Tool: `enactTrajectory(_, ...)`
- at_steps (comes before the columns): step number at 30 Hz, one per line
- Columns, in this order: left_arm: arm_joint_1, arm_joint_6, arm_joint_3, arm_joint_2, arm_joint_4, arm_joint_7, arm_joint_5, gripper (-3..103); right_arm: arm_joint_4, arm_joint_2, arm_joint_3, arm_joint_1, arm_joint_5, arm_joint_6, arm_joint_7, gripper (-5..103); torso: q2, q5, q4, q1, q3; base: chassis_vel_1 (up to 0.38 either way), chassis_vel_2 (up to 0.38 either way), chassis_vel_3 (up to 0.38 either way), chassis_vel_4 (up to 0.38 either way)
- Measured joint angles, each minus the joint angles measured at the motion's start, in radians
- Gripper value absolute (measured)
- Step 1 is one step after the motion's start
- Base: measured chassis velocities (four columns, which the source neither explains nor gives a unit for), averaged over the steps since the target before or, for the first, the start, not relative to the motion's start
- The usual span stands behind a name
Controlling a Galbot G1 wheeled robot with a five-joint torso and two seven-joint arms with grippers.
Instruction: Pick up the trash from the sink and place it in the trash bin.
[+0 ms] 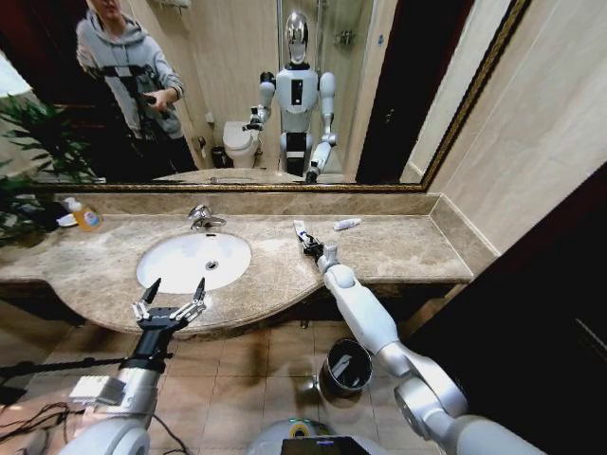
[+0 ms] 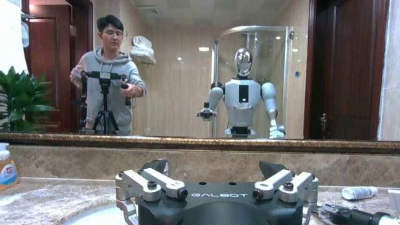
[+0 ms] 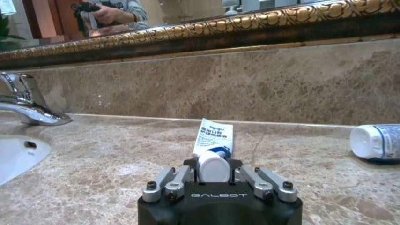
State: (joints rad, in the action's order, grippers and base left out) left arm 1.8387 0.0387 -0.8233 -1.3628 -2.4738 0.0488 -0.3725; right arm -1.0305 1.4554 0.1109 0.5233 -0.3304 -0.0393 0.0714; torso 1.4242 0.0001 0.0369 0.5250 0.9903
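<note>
Tube [image 3: 212, 140] clenched in my right gripper [image 1: 312, 248] on marble counter [image 1: 398, 251]; mirror [image 1: 285, 85] behind. Left gripper [image 1: 171, 300] released, spread before sink [image 1: 194, 261]. Bin [image 1: 345, 366] partly hidden.

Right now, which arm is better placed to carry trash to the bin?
Right. Its pincer is already closed on a white tube on the counter, with the bin beneath that arm. The left pincer hangs open by the sink.

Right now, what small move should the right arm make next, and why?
Probably a short lift straight up. The right gripper sits low on the marble counter, its jaws seemingly closed on the white tube at the cap end, so the grasp looks made. The trash bin stands on the floor below.
</note>
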Motion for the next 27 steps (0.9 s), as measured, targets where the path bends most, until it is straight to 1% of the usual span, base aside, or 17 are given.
enactTrajectory(9, 0.000, 0.000, 0.000, 0.000, 0.000, 0.000, 0.000, 100, -0.063, -0.049, 0.008, 0.023, -0.027, -0.009, -0.003, 26, 0.000, 0.0000, -0.0001, 0.000, 0.000, 0.000, 0.000, 0.000, 0.000)
enactTrajectory(12, 0.000, 0.000, 0.000, 0.000, 0.000, 0.000, 0.000, 100, -0.139, -0.078, 0.013, 0.053, -0.048, -0.018, -0.010, 26, 0.000, 0.0001, 0.0000, 0.000, 0.000, 0.000, 0.000, 0.000, 0.000)
enactTrajectory(13, 0.000, 0.000, 0.000, 0.000, 0.000, 0.000, 0.000, 100, -0.139, -0.078, 0.013, 0.053, -0.048, -0.018, -0.010, 26, 0.000, 0.0001, 0.0000, 0.000, 0.000, 0.000, 0.000, 0.000, 0.000)
enactTrajectory(15, 0.000, 0.000, 0.000, 0.000, 0.000, 0.000, 0.000, 100, -0.212, -0.110, 0.018, 0.086, -0.058, -0.022, -0.011, 26, 0.000, 0.0001, 0.0000, 0.000, 0.000, 0.000, 0.000, 0.000, 0.000)
enactTrajectory(18, 0.000, 0.000, 0.000, 0.000, 0.000, 0.000, 0.000, 100, -0.336, -0.179, 0.042, 0.167, -0.065, -0.009, 0.009, 26, 0.000, 0.0001, -0.0001, 0.000, 0.000, 0.000, 0.000, 0.000, 0.000)
enactTrajectory(19, 0.000, 0.000, 0.000, 0.000, 0.000, 0.000, 0.000, 100, -0.336, -0.179, 0.042, 0.167, -0.065, -0.009, 0.009, 26, 0.000, 0.0001, -0.0001, 0.000, 0.000, 0.000, 0.000, 0.000, 0.000)
enactTrajectory(21, 0.000, 0.000, 0.000, 0.000, 0.000, 0.000, 0.000, 100, -0.447, -0.232, 0.072, 0.252, -0.079, -0.004, 0.025, 26, 0.000, 0.0002, 0.0000, 0.000, 0.000, 0.000, 0.000, 0.000, 0.000)
enactTrajectory(22, 0.000, 0.000, 0.000, 0.000, 0.000, 0.000, 0.000, 100, -0.447, -0.232, 0.072, 0.252, -0.079, -0.004, 0.025, 26, 0.000, 0.0002, 0.0000, 0.000, 0.000, 0.000, 0.000, 0.000, 0.000)
enactTrajectory(24, 0.000, 0.000, 0.000, 0.000, 0.000, 0.000, 0.000, 100, -0.564, -0.284, 0.126, 0.366, -0.097, -0.001, 0.033, 26, 0.000, 0.0001, -0.0001, 0.000, 0.000, 0.000, 0.000, 0.000, 0.000)
enactTrajectory(25, 0.000, 0.000, 0.000, 0.000, 0.000, 0.000, 0.000, 100, -0.564, -0.284, 0.126, 0.366, -0.097, -0.001, 0.033, 26, 0.000, 0.0001, -0.0001, 0.000, 0.000, 0.000, 0.000, 0.000, 0.000)
enactTrajectory(27, 0.000, 0.000, 0.000, 0.000, 0.000, 0.000, 0.000, 100, -0.643, -0.315, 0.168, 0.447, -0.112, 0.004, 0.030, 26, 0.000, 0.0003, -0.0005, 0.000, 0.000, 0.000, 0.000, 0.000, 0.000)
